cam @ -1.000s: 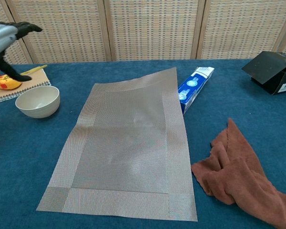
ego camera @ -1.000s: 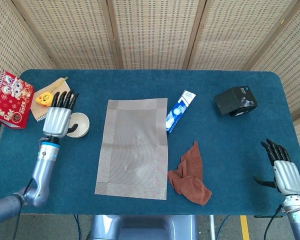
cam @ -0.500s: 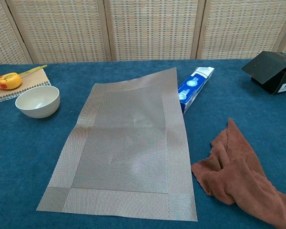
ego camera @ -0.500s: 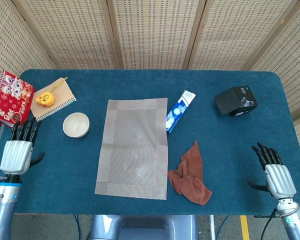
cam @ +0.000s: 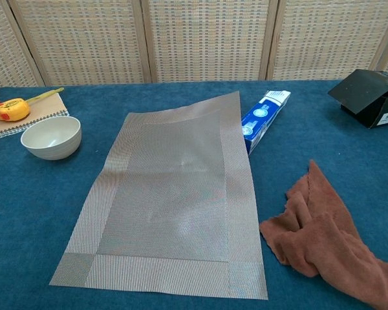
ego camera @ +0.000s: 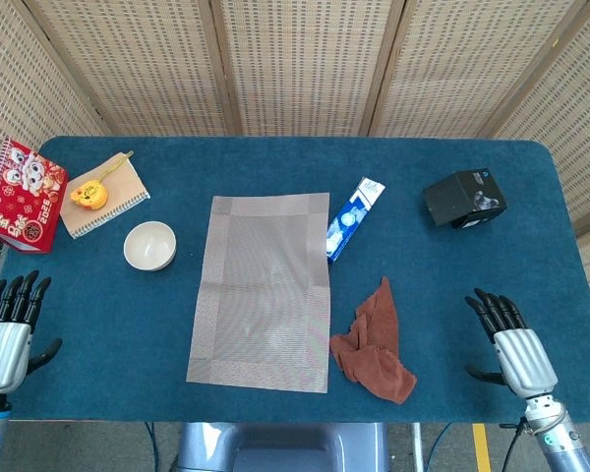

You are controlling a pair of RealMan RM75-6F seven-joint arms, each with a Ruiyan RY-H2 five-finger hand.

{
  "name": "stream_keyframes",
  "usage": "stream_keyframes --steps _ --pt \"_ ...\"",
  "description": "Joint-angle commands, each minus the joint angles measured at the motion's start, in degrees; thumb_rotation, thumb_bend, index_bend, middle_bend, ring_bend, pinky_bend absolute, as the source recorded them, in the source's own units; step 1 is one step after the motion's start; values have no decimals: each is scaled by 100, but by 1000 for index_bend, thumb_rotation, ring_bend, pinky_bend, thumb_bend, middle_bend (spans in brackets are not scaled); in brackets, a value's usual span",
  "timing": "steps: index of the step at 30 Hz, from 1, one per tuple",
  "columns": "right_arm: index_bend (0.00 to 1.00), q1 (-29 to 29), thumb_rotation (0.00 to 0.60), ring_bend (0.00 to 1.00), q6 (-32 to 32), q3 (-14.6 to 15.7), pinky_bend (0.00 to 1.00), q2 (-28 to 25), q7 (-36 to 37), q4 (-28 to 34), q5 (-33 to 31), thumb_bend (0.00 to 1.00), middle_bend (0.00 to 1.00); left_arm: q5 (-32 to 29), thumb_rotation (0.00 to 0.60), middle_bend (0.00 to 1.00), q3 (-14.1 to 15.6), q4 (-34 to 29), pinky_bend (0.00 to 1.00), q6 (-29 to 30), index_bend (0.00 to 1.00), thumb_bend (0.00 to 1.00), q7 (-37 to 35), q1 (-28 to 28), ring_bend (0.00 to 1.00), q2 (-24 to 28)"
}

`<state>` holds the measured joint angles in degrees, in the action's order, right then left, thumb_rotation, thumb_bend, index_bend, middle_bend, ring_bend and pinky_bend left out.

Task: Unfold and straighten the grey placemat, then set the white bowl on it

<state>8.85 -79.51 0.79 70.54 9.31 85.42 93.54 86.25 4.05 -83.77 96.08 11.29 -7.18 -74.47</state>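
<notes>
Flat grey woven placemat (ego camera: 263,291), long axis front-to-back; round white bowl (ego camera: 149,246) just left. Left hand (ego camera: 4,339), right hand (ego camera: 514,351): well apart, empty, fingers spread.

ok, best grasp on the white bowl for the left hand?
Take the white bowl by its rim, from above on its left side. It stands upright with an open mouth, off the placemat. The left hand is open on that side, so I'd use it.
</notes>
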Motion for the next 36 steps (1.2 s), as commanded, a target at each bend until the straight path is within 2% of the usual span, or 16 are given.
stream_keyframes --steps 1,7,19,23,28,33,36 --pt "105 167 600 0 176 65 0 73 -230 283 194 95 0 51 600 0 -24 26 0 34 4 185 -72 55 0 11" --pt "111 531 600 0 723 32 0 387 -1000 946 271 94 0 169 600 0 -84 35 0 56 4 185 -185 129 0 48" --pt "143 893 600 0 1663 -13 0 1270 -1972 1463 -479 94 0 214 600 0 -227 141 0 -92 4 185 -349 199 0 58" --pt "153 917 600 0 1770 -50 0 1441 -2462 1541 -813 99 0 248 600 0 -242 203 0 -160 4 185 -337 200 0 17" --pt "187 933 600 0 1804 -130 0 1580 -2932 1517 -1260 168 0 285 600 0 -268 230 0 -213 4 184 -343 218 0 -5" --pt "201 936 600 0 1824 -147 0 1596 -3055 1373 -1520 197 0 283 600 0 -313 241 0 -233 5 185 -359 232 0 -21" --pt "260 950 600 0 1835 -151 28 1613 -3041 1290 -1598 204 0 277 600 0 -334 250 0 -267 8 185 -350 236 0 -34"
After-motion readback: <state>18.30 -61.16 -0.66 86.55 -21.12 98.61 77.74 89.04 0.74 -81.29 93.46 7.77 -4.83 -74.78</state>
